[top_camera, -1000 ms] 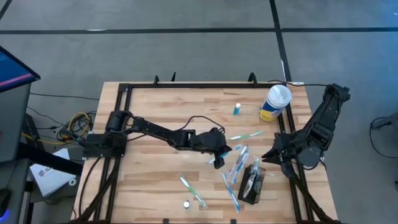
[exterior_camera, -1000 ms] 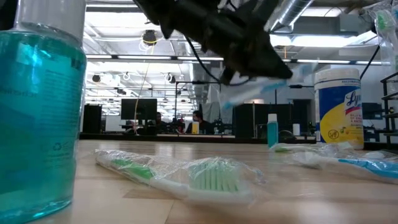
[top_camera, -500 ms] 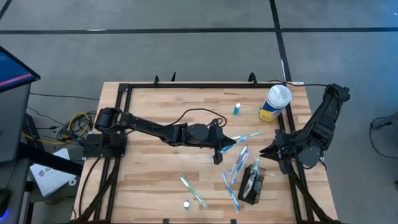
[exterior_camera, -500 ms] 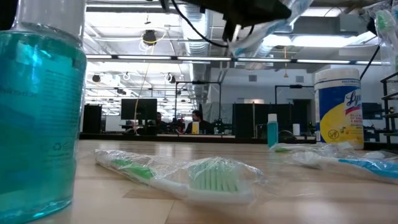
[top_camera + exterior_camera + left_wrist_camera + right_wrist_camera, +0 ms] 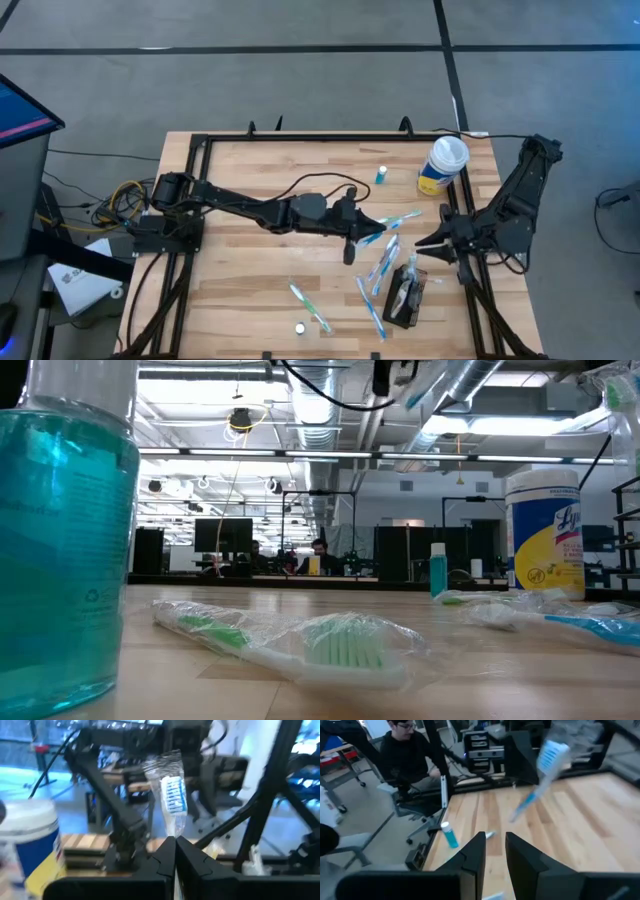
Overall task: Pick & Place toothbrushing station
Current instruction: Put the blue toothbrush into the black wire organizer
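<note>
The toothbrushing station (image 5: 404,297) stands just below the right gripper (image 5: 424,243), whose jaws are narrowly parted around a toothbrush; the left gripper (image 5: 368,231), farther off, pinches a wrapped toothbrush (image 5: 172,800).

The left gripper (image 5: 175,851) has its fingers (image 5: 161,857) pressed together on the handle of a plastic-wrapped toothbrush (image 5: 173,802), whose blue-and-white bristle head stands upright above them. A white-lidded canister (image 5: 31,837) sits nearby, and dark frame bars (image 5: 272,780) cross behind.
</note>
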Controlling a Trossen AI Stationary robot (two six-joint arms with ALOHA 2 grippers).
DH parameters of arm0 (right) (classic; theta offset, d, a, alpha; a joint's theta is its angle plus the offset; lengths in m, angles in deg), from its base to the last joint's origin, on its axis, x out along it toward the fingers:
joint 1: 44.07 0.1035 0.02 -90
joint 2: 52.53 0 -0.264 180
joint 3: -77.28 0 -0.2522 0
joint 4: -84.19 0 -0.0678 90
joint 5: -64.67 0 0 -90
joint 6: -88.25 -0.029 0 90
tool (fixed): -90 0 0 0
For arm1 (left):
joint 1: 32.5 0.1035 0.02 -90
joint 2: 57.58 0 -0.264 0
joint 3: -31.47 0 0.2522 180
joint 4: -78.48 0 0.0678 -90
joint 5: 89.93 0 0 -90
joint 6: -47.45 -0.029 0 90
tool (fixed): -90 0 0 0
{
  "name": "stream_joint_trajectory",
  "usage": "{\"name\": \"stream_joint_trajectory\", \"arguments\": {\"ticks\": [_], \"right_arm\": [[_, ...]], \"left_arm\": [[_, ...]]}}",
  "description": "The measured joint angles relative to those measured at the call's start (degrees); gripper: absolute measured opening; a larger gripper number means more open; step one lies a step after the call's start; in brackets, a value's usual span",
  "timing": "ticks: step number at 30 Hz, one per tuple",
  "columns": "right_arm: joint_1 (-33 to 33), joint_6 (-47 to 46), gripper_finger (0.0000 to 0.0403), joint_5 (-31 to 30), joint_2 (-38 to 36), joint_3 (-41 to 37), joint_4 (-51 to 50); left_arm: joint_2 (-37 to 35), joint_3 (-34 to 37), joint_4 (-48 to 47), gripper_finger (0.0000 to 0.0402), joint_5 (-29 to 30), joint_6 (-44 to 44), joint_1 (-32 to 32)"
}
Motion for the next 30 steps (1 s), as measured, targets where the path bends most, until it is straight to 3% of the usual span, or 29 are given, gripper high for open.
{"name": "stream_joint_trajectory", "arguments": {"ticks": [5,13,23,30], "right_arm": [[-0.07,5.73,0.0066,-3.15,0.73,0.00,4.15],[-3.54,15.53,0.0066,-2.94,3.41,0.00,13.28],[-8.54,22.08,0.0066,-2.42,6.31,0.00,21.48],[-11.21,22.05,0.0066,2.97,6.36,0.00,22.38]], "left_arm": [[0.02,0.00,3.67,0.0000,-1.50,-0.78,0.00],[0.50,-0.02,9.80,0.0000,-2.24,-0.83,0.00],[0.52,-0.02,10.56,0.0000,-2.76,-2.76,-0.70],[0.52,-0.02,10.61,0.0000,-2.76,-2.78,-0.68]]}}
